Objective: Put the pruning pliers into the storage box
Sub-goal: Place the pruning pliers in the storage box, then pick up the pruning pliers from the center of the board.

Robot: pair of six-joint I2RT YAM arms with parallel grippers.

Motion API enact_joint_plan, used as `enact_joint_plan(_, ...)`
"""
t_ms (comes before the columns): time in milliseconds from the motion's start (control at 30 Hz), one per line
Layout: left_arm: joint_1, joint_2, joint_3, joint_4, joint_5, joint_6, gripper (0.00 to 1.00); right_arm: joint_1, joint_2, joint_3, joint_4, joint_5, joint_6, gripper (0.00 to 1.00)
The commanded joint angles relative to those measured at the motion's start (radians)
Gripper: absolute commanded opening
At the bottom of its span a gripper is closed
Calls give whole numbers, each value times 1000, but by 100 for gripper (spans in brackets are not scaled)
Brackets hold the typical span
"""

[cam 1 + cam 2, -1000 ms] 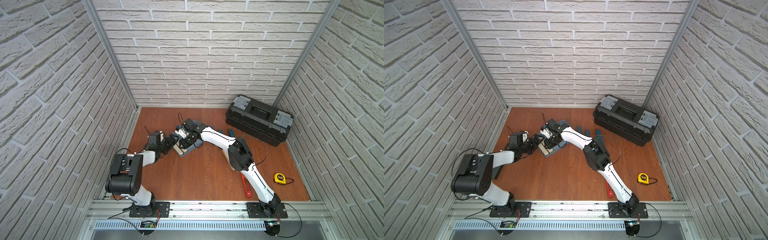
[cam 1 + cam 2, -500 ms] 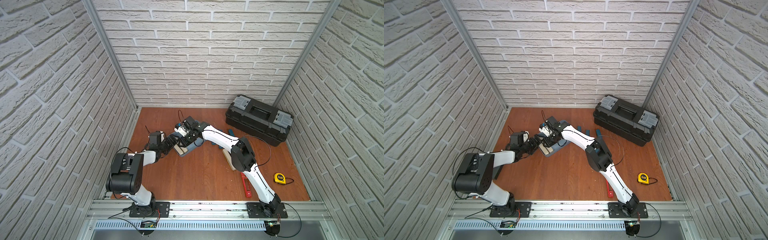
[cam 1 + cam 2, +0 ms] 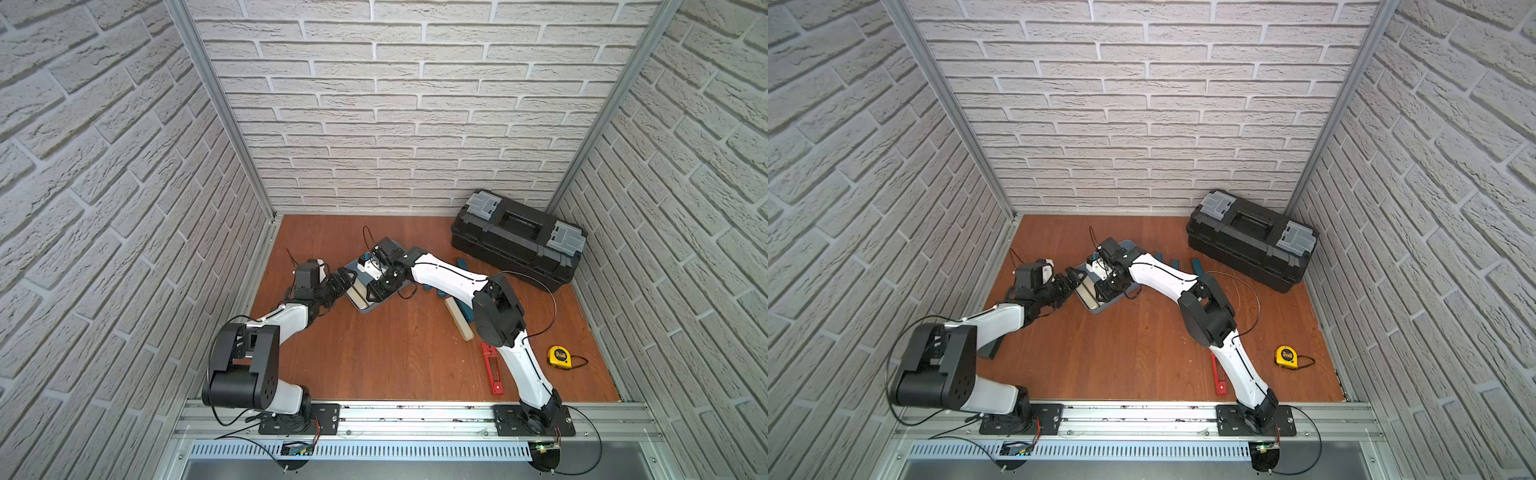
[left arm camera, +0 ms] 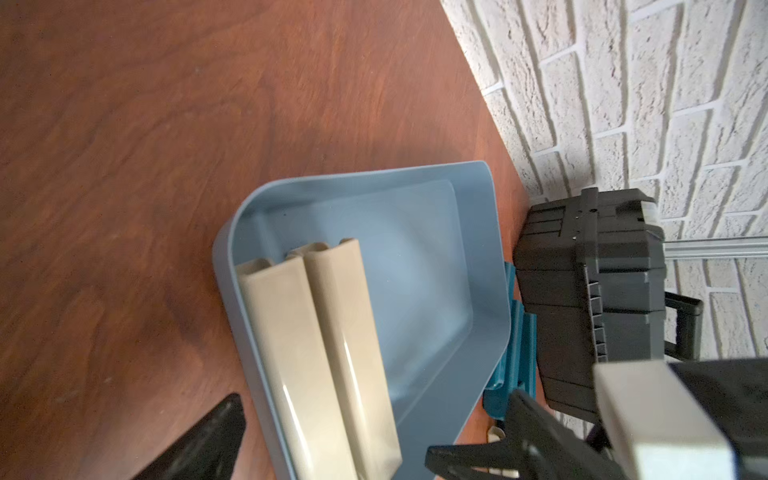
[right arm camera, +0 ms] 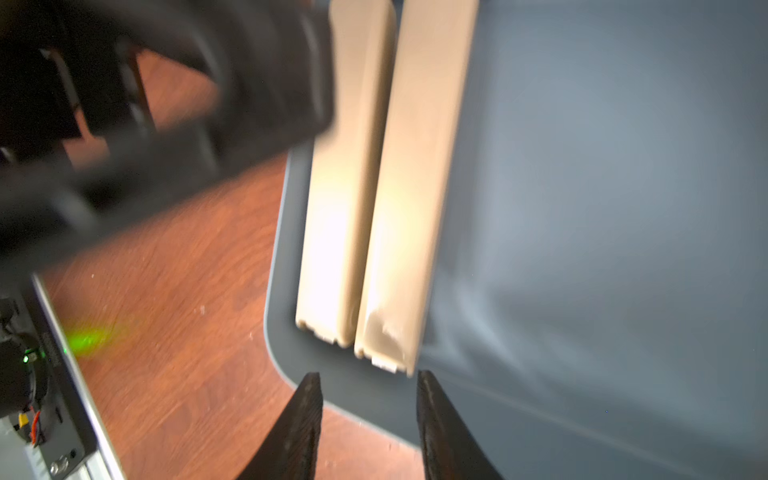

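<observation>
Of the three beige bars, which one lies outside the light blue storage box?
The beige bar on the bare table, near the pruning pliers. The other two bars lie side by side inside the storage box.

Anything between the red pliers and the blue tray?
The pruning pliers lie on the table, partly under the right arm. A loose beige bar lies close to the straight line to the storage box. Two more beige bars fill one side of the box.
</observation>
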Motion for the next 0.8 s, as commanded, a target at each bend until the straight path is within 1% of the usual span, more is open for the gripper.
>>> enact_joint_plan(0,16,-59,-4,-53,-7,35,98,-3,-98,-36,37,23,-7,40)
enact_joint_plan(167,16,-166,-14,-157,17,52,98,-26,-185,-133,55,61,-2,41)
enact_joint_plan(267,11,-237,-21,-260,33,67,98,-48,-249,-210,61,93,2,41)
enact_joint_plan(367,-5,-310,-37,-336,53,80,98,-74,-341,-307,70,129,2,40)
enact_joint_plan(567,-43,-392,-88,-353,131,80,98,-127,-486,-495,87,170,26,40)
enact_joint_plan(767,-134,-395,-107,-324,147,76,98,-132,-598,-651,75,236,66,40)
